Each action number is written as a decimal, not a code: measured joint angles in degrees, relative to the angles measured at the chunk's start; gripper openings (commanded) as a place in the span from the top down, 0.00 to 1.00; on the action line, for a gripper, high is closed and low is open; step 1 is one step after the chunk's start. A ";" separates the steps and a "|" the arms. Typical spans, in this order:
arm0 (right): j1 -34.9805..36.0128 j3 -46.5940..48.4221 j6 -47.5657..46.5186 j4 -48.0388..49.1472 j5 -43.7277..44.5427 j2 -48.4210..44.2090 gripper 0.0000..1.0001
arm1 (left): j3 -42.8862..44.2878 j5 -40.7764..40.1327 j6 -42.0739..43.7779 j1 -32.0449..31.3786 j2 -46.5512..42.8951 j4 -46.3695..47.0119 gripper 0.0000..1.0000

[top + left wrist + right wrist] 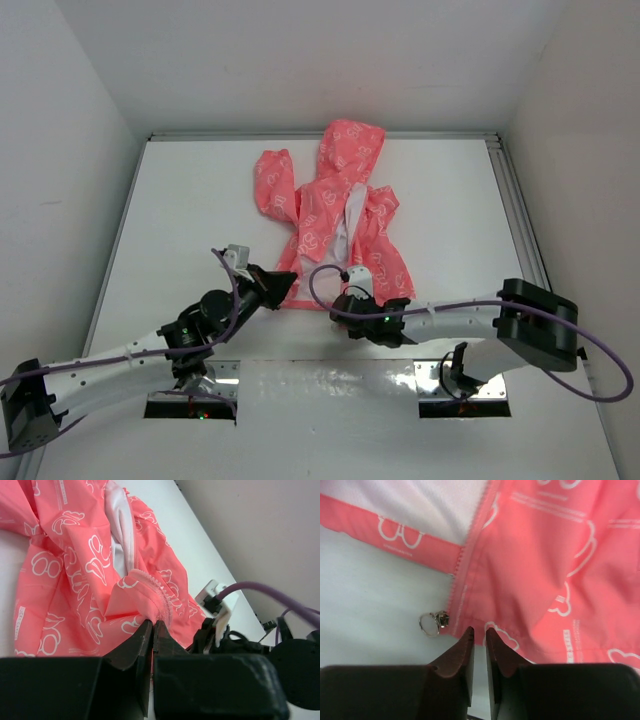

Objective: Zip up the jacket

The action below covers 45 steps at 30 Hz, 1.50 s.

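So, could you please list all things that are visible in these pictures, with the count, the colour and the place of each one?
jacket: one, coral pink with white outline print and white lining, lying on the table, hood at the far side, front unzipped.
zipper pull: one, silver metal with a ring, at the jacket's bottom hem.
table: one, white, under everything.
walls: white, at the far and side edges.
cables: two, purple, one along each arm.
arms: two, white with black joints, at the near edge.
left tool: one, black, shut on the jacket's hem by the zipper.
right tool: one, black, nearly closed at the hem beside the zipper pull; it grips nothing.
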 measured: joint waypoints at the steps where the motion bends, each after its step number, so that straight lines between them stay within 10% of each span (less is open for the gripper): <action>1: 0.00 -0.13 -0.42 -0.76 0.11 -0.98 0.84 | 0.00 0.02 0.00 0.00 0.17 0.00 1.00; 21: -0.87 4.92 -4.55 -5.03 1.22 4.50 0.59 | 0.00 0.33 -0.17 0.00 -0.90 -0.02 1.00; 45: -0.92 5.97 -4.07 -2.69 -3.98 5.88 0.63 | -0.02 0.22 -0.17 0.00 -0.66 0.00 1.00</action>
